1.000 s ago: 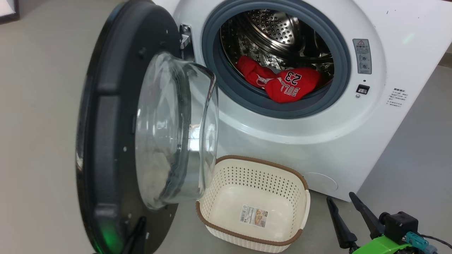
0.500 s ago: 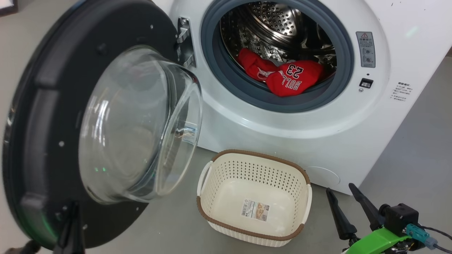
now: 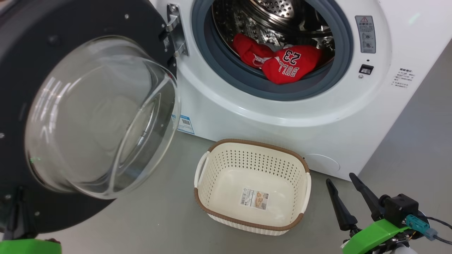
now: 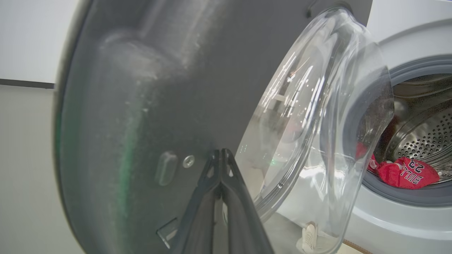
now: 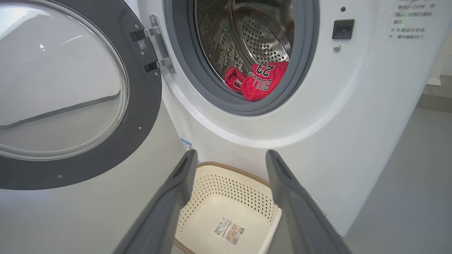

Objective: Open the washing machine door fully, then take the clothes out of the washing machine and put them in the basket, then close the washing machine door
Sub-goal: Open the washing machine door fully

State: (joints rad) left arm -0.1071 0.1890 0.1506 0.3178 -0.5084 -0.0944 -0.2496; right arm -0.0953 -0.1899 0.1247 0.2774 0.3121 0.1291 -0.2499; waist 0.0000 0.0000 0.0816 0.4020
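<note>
Low on the left, the left gripper [image 4: 220,154] — fingers pressed together — bears on the washing machine door [image 4: 141,88]; a slip could swing it back. The right gripper [image 3: 339,178] hangs empty, fingers spread.

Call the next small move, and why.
Probably keep pushing the washing machine door further open with the left gripper: the door is still swinging wider. The basket is empty, and the right jaws are open. The left gripper, jaws shut, sits at the door's inner face.
</note>
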